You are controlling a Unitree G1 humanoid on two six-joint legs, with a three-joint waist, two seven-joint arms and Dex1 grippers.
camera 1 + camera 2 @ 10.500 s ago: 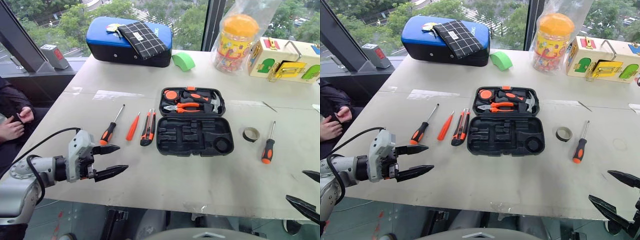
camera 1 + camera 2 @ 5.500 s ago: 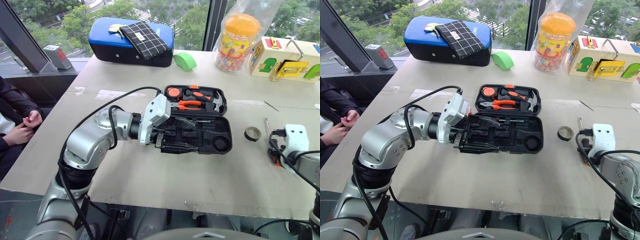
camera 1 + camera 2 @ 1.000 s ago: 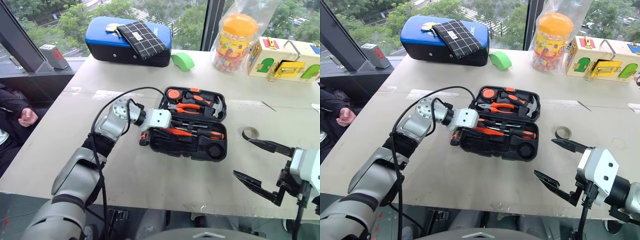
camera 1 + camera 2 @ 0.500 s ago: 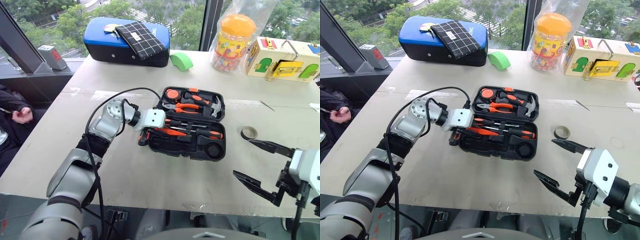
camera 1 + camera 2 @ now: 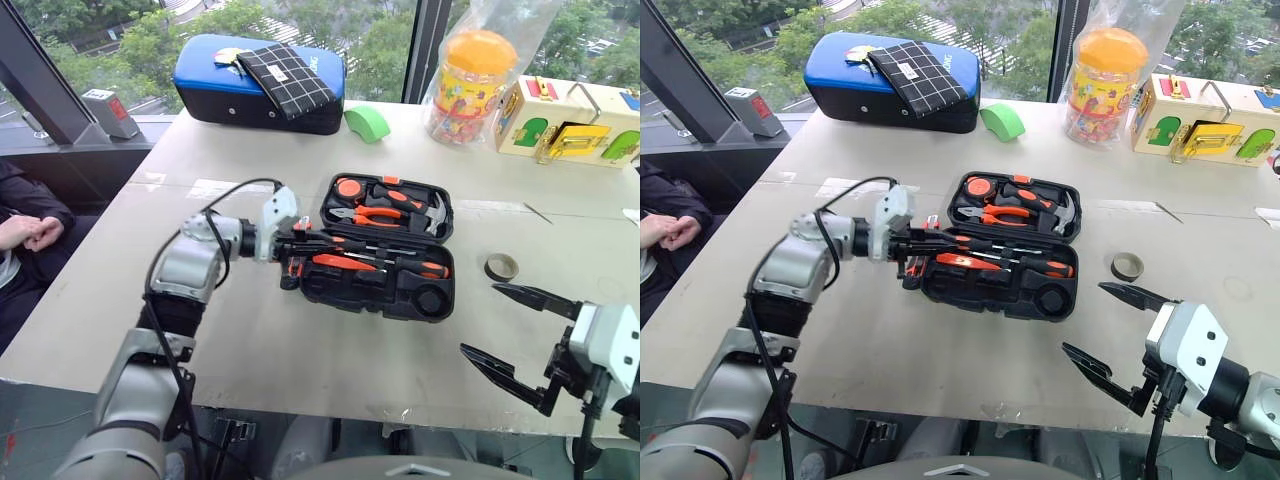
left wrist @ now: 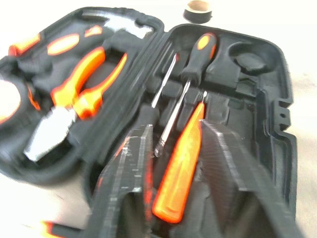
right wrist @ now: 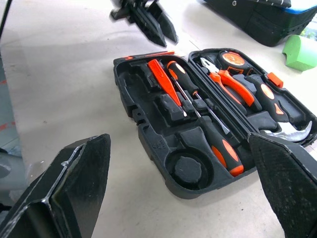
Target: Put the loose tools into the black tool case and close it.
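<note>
Utility knife (image 5: 289, 268) half hidden beside tool case (image 5: 380, 285).

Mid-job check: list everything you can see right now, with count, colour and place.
black tool case: 1, black, open, table centre
screwdrivers: 2, orange-and-black, in the case's base
slim screwdriver: 1, orange, in the base
utility knife: 1, orange-and-black, outside the case, at its left end
tape roll: 1, dark, on the table right of the case
pliers: 1, orange-handled, in the lid
hammer: 1, steel-headed, in the lid
blue-topped case: 1, far left, checked pouch on top
jar: 1, orange-lidded, far side
toy box: 1, far right
person's hands: left edge
left gripper: over the case's left end
right gripper: open, near right
</note>
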